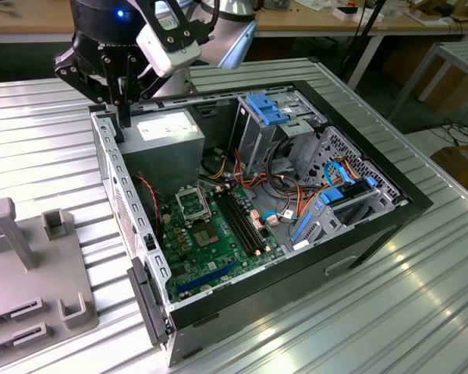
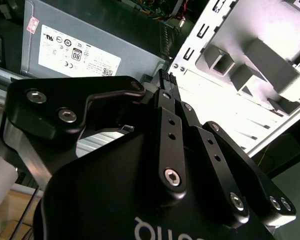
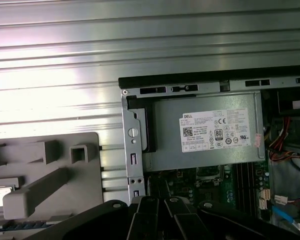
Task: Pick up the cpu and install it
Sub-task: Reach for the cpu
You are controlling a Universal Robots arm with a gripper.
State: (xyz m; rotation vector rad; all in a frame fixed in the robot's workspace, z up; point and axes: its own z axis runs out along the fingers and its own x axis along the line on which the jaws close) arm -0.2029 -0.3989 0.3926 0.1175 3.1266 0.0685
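table [image 1: 54, 140] of ribbed metal bears the case [image 1: 312, 273], tool [image 1: 123, 118] narrow above its rim

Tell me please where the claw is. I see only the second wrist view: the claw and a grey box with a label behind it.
Observer: In the exterior view the claw, shut, hangs over the corner of the open computer case, beside the power supply.
Operator: Does it hold the cpu?
Observer: I see no chip in it. In the first wrist view a pale square chip, probably the cpu, lies in a pocket of the grey fixture outside the case.
Operator: Where is the socket?
Observer: In the exterior view the metal-framed socket sits on the green motherboard inside the case, near the power supply.
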